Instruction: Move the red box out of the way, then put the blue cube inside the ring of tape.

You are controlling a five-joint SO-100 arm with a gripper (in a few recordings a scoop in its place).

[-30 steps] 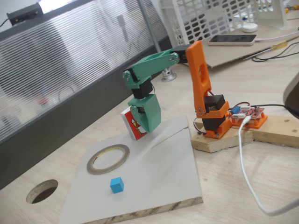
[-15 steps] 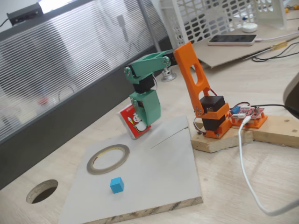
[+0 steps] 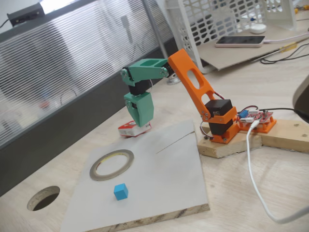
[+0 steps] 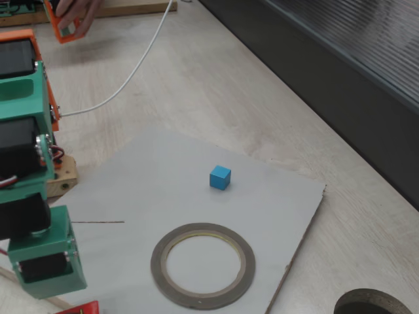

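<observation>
My green gripper (image 3: 137, 126) points down just beyond the far edge of the grey board (image 3: 164, 183). It is shut on nothing, and the red box (image 3: 131, 129) lies low and nearly flat on the wooden table. A red corner of the box (image 4: 84, 307) shows under the gripper's green wrist block (image 4: 46, 260). The ring of tape (image 3: 95, 170) lies flat on the board's left part, its opening empty. The blue cube (image 3: 120, 192) sits on the board in front of the ring. In the other fixed view, the blue cube (image 4: 220, 177) lies apart from the ring of tape (image 4: 203, 230).
A round hole (image 3: 43, 198) is cut through the tabletop left of the board. The arm's orange base (image 3: 222, 126) stands on a wooden block with a red circuit board (image 3: 255, 117) and a white cable (image 3: 256, 179). A phone (image 3: 240, 41) and a white basket (image 3: 227, 17) are at the back.
The arm has reached back and to the left, and the red box now lies on the table beyond the board's far edge. The box went from upright to nearly flat.
</observation>
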